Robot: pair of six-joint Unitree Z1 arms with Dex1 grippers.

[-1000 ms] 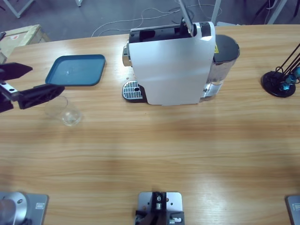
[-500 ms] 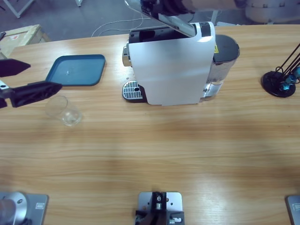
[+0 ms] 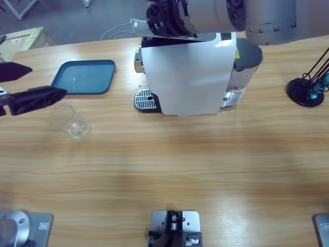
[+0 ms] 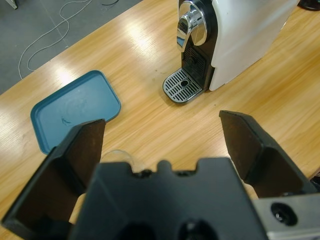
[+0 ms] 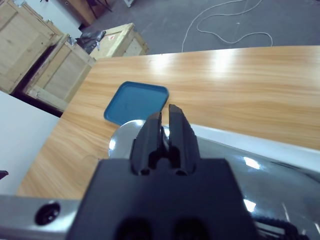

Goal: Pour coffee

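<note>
2 grippers at work: right gripper [image 3: 154, 23], jaws closed, presses machine [image 3: 190, 77] lever [image 3: 172, 35]; left gripper [image 3: 20, 85], released, hovers beside glass [image 3: 69, 121]. Brewing prep; next, grasp glass.

Pale varnished wood grain runs along the tabletop [image 3: 169, 164], catching soft glare. The coffee machine [image 3: 187, 77] shows smooth matt white plastic sides, a polished chrome lever [image 3: 172, 35] on top and a perforated metal drip grate [image 4: 183, 85]. The glass [image 3: 69, 121] is clear and glossy; the tray [image 3: 85, 77] is smooth blue plastic. The left end effector [image 4: 165, 137] looks matt black plastic.
</note>
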